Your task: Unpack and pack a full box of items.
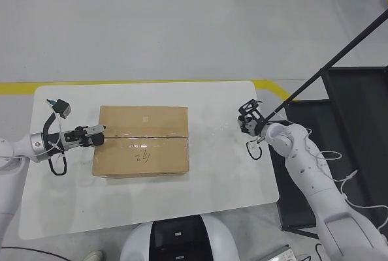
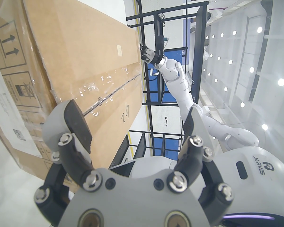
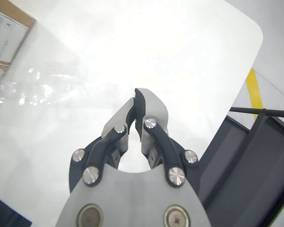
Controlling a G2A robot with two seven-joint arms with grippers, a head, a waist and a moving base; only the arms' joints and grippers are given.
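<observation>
A closed cardboard box (image 1: 142, 140) lies in the middle of the white table (image 1: 226, 183), with clear tape along its top seam (image 2: 108, 93). My left gripper (image 1: 95, 137) is open at the box's left end, level with the seam; one finger (image 2: 77, 121) is close to the box's edge. My right gripper (image 1: 249, 121) is off to the right of the box. It is shut (image 3: 137, 96) on a strip of clear tape (image 3: 45, 88) that stretches from the box's end (image 3: 4, 36) to its fingertips. The box's contents are hidden.
A black metal rack (image 1: 357, 117) stands just right of the table, close behind my right arm. A yellow floor line (image 1: 11, 88) runs behind the table. Bare table surface lies in front of the box and to its right.
</observation>
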